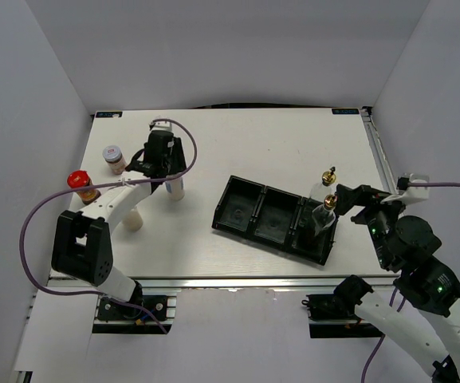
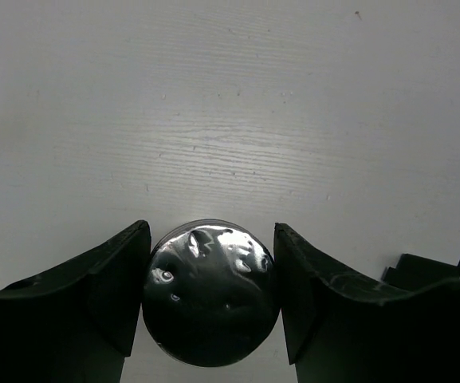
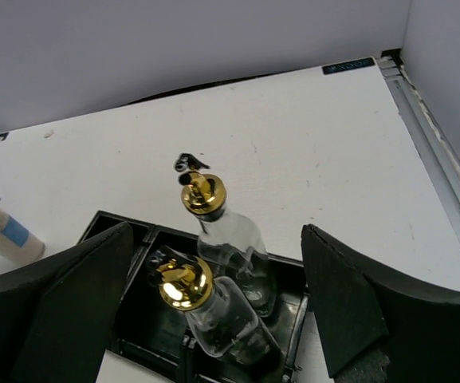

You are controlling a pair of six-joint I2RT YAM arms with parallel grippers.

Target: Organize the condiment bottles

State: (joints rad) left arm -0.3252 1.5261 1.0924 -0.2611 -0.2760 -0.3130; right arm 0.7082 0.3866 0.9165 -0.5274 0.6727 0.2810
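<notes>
My left gripper (image 1: 164, 169) is shut on a silver-capped shaker (image 1: 174, 188) at the table's left; its shiny cap (image 2: 210, 291) sits between my fingers (image 2: 110, 279). A second shaker (image 1: 133, 219) stands partly hidden under the left arm. A red-capped brown jar (image 1: 81, 184) and a small pale-lidded jar (image 1: 114, 158) stand at the far left. Two clear glass bottles with gold tops (image 1: 329, 175) (image 1: 326, 209) stand in the right compartment of the black tray (image 1: 241, 209). My right gripper (image 1: 347, 198) is open, its fingers to the right of the bottles (image 3: 228, 239) (image 3: 214, 315) and above them.
The tray's left and middle compartments (image 1: 273, 217) hold nothing. White walls enclose the table on three sides. A metal rail (image 1: 379, 155) runs along the right edge. The held shaker also shows at the left edge of the right wrist view (image 3: 5, 236).
</notes>
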